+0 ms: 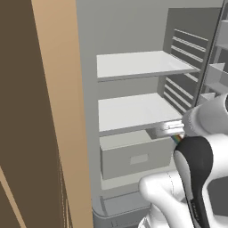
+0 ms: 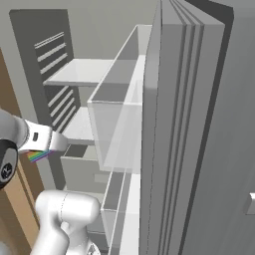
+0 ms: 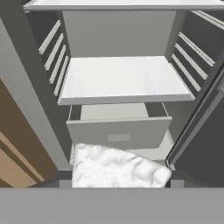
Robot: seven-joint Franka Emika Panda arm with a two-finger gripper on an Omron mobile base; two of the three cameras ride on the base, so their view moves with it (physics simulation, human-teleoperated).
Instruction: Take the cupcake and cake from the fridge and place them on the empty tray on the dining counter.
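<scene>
The fridge (image 1: 133, 67) stands open, its door swung to three o'clock of the shelves in the right base view. Inside, two white shelves (image 3: 122, 78) lie bare, and below them a grey drawer (image 3: 118, 131) sits pulled partly out. The tool (image 3: 118, 183) hangs just in front of the drawer, outside the cabinet. It is closed on the cake (image 3: 116, 168), whose white top lies at six o'clock in the hand view, between the dark fingertips; the striped side (image 1: 177, 138) peeks out under the hand. The slice's long axis runs across the jaws, from nine to three o'clock. Judging by this, the coming move is a pull straight back from the shelves, clear of the door's edge.
</scene>
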